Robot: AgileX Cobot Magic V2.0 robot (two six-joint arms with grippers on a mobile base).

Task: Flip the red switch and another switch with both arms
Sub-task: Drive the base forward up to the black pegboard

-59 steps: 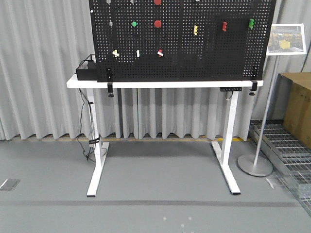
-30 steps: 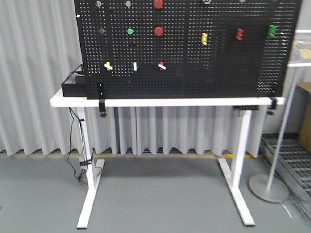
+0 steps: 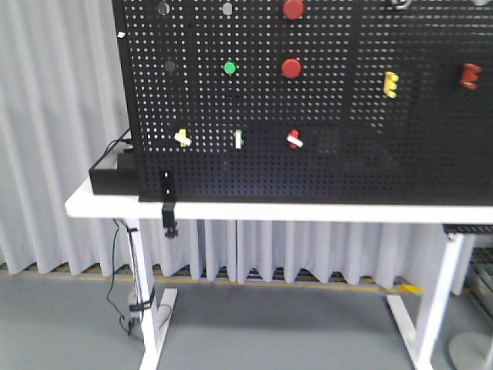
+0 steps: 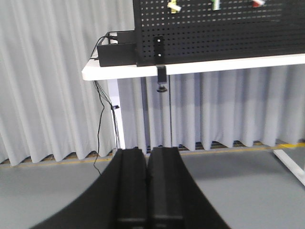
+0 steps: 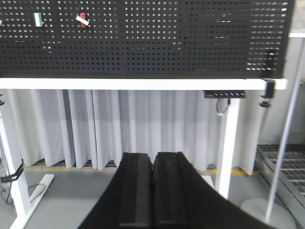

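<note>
The red switch (image 3: 294,139), small with a white lever tip, sits low on the black pegboard (image 3: 347,154). It also shows at the top edge of the left wrist view as the red switch (image 4: 258,3), and at the upper left of the right wrist view as the red switch (image 5: 82,19). The other switch (image 3: 182,137), chunky and pale yellow-white, is two places to its left; in the left wrist view that switch (image 4: 174,5) is cut by the top edge. My left gripper (image 4: 147,151) and right gripper (image 5: 152,156) are both shut on nothing, low and well short of the board.
A slim white-green toggle (image 3: 238,139) sits between the two switches. Round red buttons (image 3: 291,68) and a green one (image 3: 229,68) are higher up. The board stands on a white table (image 3: 100,206) with a black box (image 3: 112,179), a clamp (image 3: 168,210) and a cable (image 3: 119,277).
The pegboard and table have grown larger in the front view and shifted right, so the view has come closer. The switches look unchanged.
</note>
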